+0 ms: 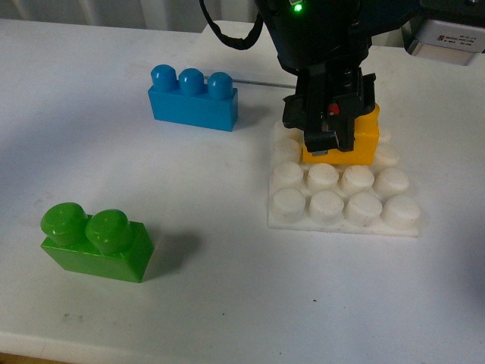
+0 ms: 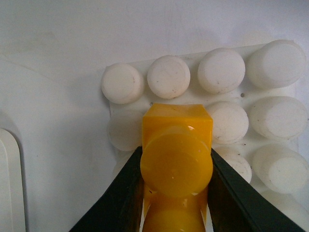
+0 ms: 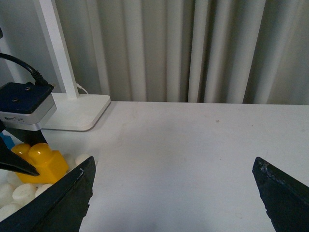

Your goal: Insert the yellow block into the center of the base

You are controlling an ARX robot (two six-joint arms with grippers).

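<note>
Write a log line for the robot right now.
left end effector: shut on yellow block | yellow block: at base middle | right end effector: open

Glossy yellow block (image 1: 362,140) upright amid studs of white base (image 1: 342,221); pincer-held.

Black jaws, green light (image 1: 298,7), red button (image 1: 332,108), looped black cable (image 1: 220,34)

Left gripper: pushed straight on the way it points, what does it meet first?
The white base: the left gripper points down at it, and the yellow block it holds would press onto the studs first. Depth unclear.
</note>
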